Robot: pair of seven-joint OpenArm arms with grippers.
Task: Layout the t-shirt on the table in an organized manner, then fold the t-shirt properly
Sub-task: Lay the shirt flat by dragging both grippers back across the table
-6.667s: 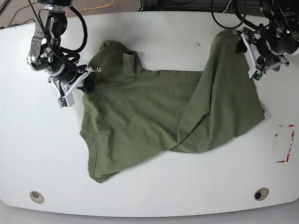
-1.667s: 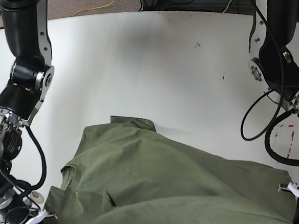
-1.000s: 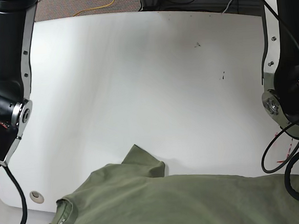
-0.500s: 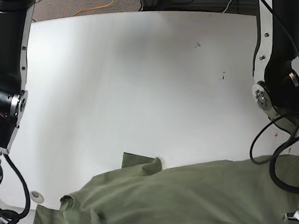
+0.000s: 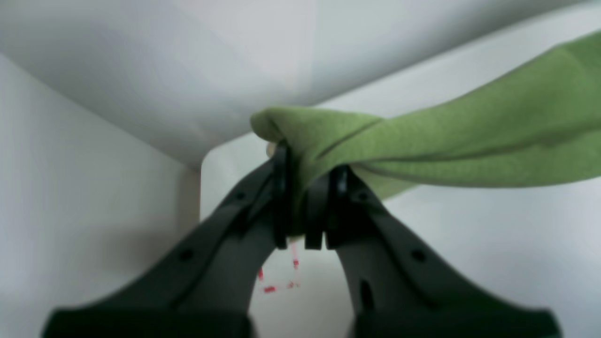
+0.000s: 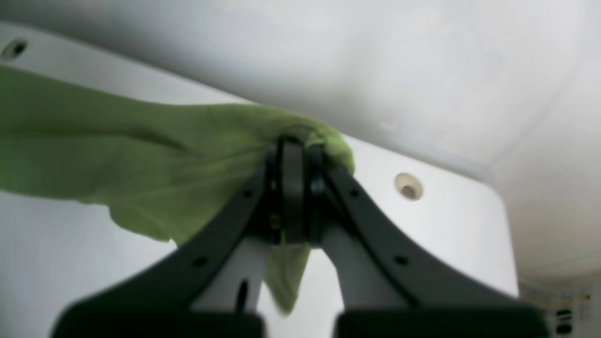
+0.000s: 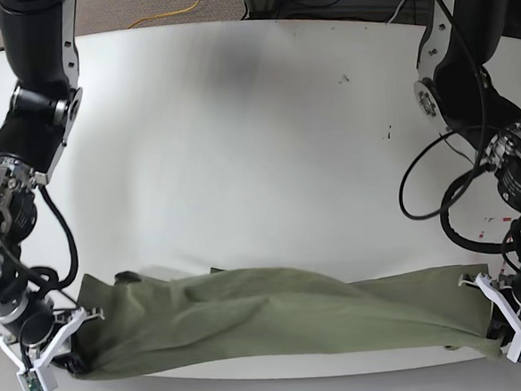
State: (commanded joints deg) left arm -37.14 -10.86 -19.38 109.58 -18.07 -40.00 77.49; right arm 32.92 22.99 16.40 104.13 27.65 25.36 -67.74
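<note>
So the t-shirt (image 7: 278, 318) is stretched along the table's (image 7: 240, 161) near edge, left gripper (image 5: 305, 206) and right gripper (image 6: 291, 197) each clamped on one end.

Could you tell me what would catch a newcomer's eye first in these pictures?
The olive-green t-shirt, stretched into a long band along the near edge of the white table. The right gripper and left gripper each pinch one end of it.
</note>
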